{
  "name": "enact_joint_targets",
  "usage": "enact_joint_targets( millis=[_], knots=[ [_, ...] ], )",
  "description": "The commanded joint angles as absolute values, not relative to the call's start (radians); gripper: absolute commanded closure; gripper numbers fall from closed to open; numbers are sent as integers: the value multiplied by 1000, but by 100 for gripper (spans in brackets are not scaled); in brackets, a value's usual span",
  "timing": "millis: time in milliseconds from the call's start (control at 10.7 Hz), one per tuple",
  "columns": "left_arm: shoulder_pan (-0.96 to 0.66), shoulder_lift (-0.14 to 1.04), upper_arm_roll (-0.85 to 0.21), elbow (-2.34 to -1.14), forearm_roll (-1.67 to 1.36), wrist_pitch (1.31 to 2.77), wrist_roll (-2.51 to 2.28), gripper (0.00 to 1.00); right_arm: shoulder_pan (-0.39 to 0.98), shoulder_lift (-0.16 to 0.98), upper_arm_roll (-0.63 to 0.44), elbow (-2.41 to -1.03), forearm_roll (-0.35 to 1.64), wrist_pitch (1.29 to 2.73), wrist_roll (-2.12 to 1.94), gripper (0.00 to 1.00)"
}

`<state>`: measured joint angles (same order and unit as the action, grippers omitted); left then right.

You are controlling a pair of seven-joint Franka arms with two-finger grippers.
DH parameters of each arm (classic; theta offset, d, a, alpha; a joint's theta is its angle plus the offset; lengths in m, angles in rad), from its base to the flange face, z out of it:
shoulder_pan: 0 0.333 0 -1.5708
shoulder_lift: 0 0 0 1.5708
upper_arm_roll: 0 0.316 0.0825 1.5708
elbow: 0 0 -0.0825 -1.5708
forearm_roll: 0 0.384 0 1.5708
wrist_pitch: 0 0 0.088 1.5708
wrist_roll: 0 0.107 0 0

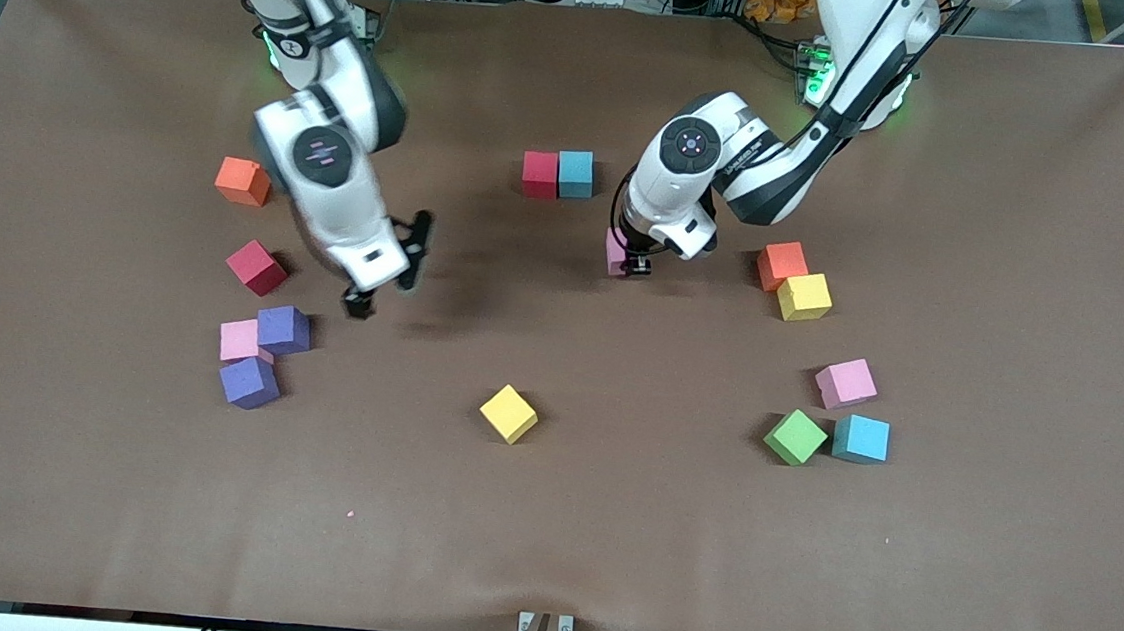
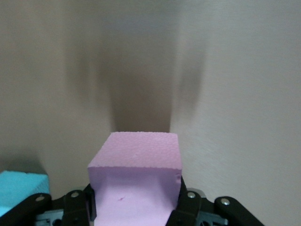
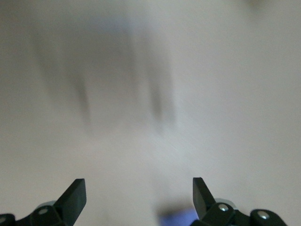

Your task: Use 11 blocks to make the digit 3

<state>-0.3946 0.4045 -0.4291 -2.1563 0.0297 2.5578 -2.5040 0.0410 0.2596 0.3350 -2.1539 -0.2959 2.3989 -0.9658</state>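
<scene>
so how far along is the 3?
Barely started: a red block and a teal block sit side by side. The left gripper is shut on a pink block near them. The right gripper is open and empty over bare table. Eleven blocks are scattered loose.

bare table (image 1: 606, 520) mid-front; yellow block (image 1: 508, 414) alone stands there
</scene>
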Motion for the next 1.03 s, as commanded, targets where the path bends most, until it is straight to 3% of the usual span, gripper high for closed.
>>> enact_joint_targets(
  millis=[0, 467, 654, 934],
  knots=[
    [-393, 313, -446, -2256, 8, 2582, -2523, 100, -105, 293, 348, -2111, -311, 2397, -1267, 0],
    [-393, 285, -518, -2318, 8, 2606, -2582, 100, -190, 287, 345, -2169, -310, 2427, -1436, 0],
    [-393, 294, -534, -2359, 8, 2690, -2600, 100, -193, 294, 330, -2247, -311, 2554, -1437, 0],
    [-394, 325, -566, -2362, 6, 2721, -2644, 100, -196, 308, 324, -2238, -316, 2568, -1436, 0]
  ],
)
